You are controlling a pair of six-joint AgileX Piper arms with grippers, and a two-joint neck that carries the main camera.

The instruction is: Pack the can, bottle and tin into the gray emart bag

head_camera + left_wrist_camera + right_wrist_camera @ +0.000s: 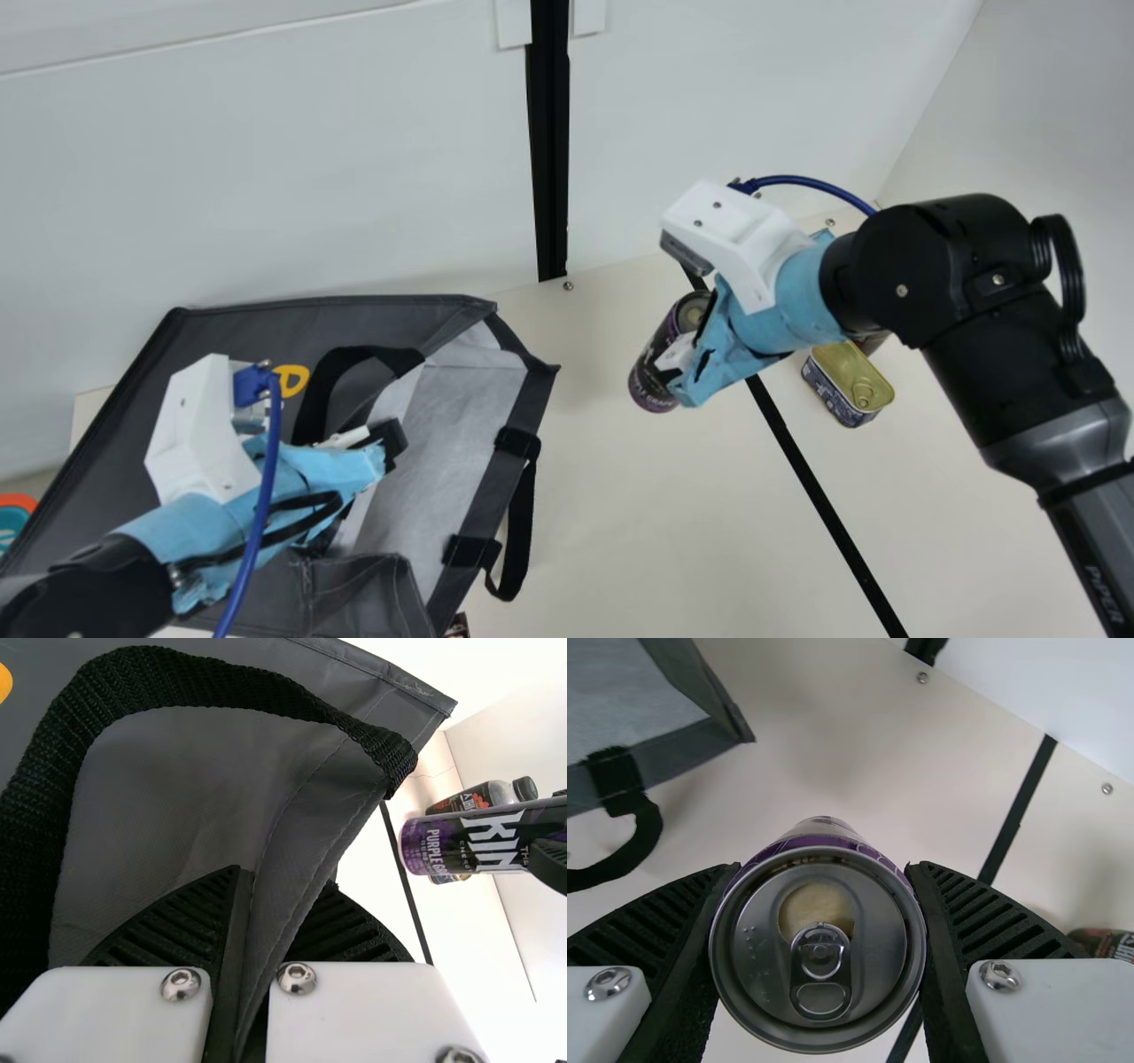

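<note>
Right of centre, my right pincer (680, 361), spread can-wide, grips the white-lettered purple can (652, 381); lower left, my left pincer (390, 440) pinches the gray bag (221, 338) nearly closed.

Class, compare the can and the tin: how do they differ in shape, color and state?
The can is a tall cylinder; the tin is a low box with rounded corners. The can is purple and black, the tin gold-topped. The can is held in the right gripper while the tin rests on the table. Both have ring-pulls.
</note>
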